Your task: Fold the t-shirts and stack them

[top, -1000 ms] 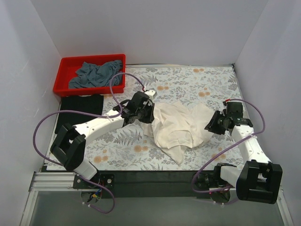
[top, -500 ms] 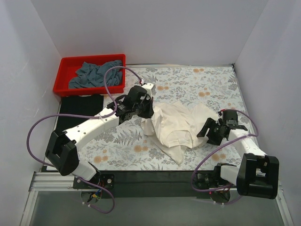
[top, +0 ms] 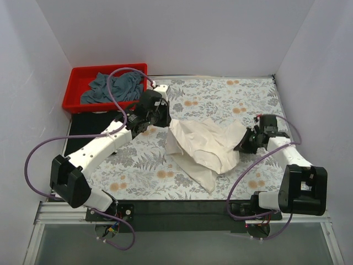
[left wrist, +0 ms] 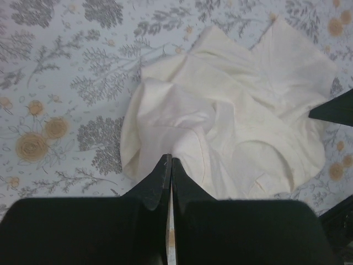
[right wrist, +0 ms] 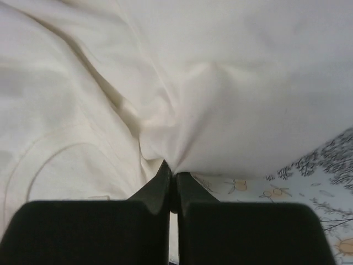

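Floral tablecloth, cream t-shirt bunched on it. Left gripper and right gripper each clamp a shirt edge. A hard pull could slip either thin pinch.

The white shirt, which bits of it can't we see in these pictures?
- Top view: the cream-white t-shirt is crumpled, and its own folds hide the layers beneath.
- Right wrist view: the shirt runs off the top and left edges, and the right end effector covers the bit it pinches.
- Left wrist view: the left end effector is shut at the shirt's edge. Whether any cloth is caught between its fingers cannot be told.
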Robot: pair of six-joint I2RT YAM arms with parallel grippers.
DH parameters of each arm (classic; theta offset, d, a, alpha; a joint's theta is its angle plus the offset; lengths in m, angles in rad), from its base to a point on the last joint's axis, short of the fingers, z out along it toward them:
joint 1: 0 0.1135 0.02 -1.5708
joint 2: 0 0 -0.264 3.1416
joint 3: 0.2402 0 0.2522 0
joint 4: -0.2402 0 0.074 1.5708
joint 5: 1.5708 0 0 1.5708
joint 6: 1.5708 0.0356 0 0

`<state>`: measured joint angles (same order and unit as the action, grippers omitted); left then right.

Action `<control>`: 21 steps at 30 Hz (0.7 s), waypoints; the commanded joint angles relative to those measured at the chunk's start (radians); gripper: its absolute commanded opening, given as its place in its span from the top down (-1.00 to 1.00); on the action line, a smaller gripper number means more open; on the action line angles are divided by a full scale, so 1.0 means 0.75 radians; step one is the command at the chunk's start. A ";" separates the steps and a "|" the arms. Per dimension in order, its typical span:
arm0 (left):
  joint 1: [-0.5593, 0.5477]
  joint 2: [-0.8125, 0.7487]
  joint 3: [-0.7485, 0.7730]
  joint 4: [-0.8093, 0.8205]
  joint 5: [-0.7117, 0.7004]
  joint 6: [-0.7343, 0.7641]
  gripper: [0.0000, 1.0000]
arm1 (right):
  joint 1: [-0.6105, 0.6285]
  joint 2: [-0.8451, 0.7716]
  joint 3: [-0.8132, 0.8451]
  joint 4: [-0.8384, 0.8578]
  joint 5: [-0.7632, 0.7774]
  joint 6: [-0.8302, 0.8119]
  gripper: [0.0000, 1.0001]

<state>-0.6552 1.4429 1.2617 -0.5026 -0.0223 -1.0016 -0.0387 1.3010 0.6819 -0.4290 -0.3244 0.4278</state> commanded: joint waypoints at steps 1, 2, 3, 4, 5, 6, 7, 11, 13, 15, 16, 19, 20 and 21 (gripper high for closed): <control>0.098 0.041 0.223 -0.019 -0.038 0.047 1.00 | -0.024 -0.017 0.354 -0.041 0.140 -0.053 0.97; 0.111 0.062 0.262 -0.021 -0.038 0.059 1.00 | -0.032 -0.009 0.519 -0.056 0.156 -0.057 0.97; 0.123 0.094 0.299 -0.025 -0.038 0.081 1.00 | -0.036 0.000 0.589 -0.062 0.173 -0.067 0.97; 0.127 0.111 0.344 -0.029 -0.032 0.096 1.00 | -0.050 0.014 0.669 -0.068 0.199 -0.069 0.97; 0.127 0.123 0.417 -0.035 -0.024 0.104 1.00 | -0.057 0.022 0.735 -0.066 0.208 -0.069 0.97; 0.129 0.148 0.455 -0.044 -0.007 0.114 1.00 | -0.063 0.030 0.861 -0.066 0.218 -0.069 0.97; 0.129 0.150 0.483 -0.068 0.027 0.112 1.00 | -0.069 0.047 0.919 -0.064 0.218 -0.077 0.97; 0.127 0.095 0.518 -0.097 0.169 0.088 1.00 | -0.075 0.098 1.189 -0.062 0.199 -0.118 0.97; 0.127 0.026 0.494 -0.099 0.214 0.082 1.00 | -0.079 0.102 1.297 -0.058 0.258 -0.141 0.97; 0.127 -0.028 0.465 -0.097 0.238 0.082 1.00 | -0.087 0.096 1.349 -0.050 0.285 -0.167 0.97; 0.127 -0.077 0.463 -0.097 0.202 0.080 1.00 | -0.092 0.098 1.404 -0.052 0.281 -0.188 0.97; 0.131 -0.138 0.514 -0.101 0.090 0.088 1.00 | -0.092 0.067 1.418 -0.036 0.222 -0.194 0.97; 0.129 -0.161 0.551 -0.105 0.047 0.110 1.00 | -0.092 0.057 1.394 -0.023 0.194 -0.184 0.97; 0.131 -0.159 0.588 -0.109 -0.098 0.126 1.00 | -0.092 0.029 1.365 0.011 0.116 -0.158 0.97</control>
<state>-0.5598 1.4109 1.6165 -0.5880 0.0620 -0.9409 -0.1028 1.3632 1.7046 -0.4740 -0.1638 0.3111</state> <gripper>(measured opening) 0.014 0.013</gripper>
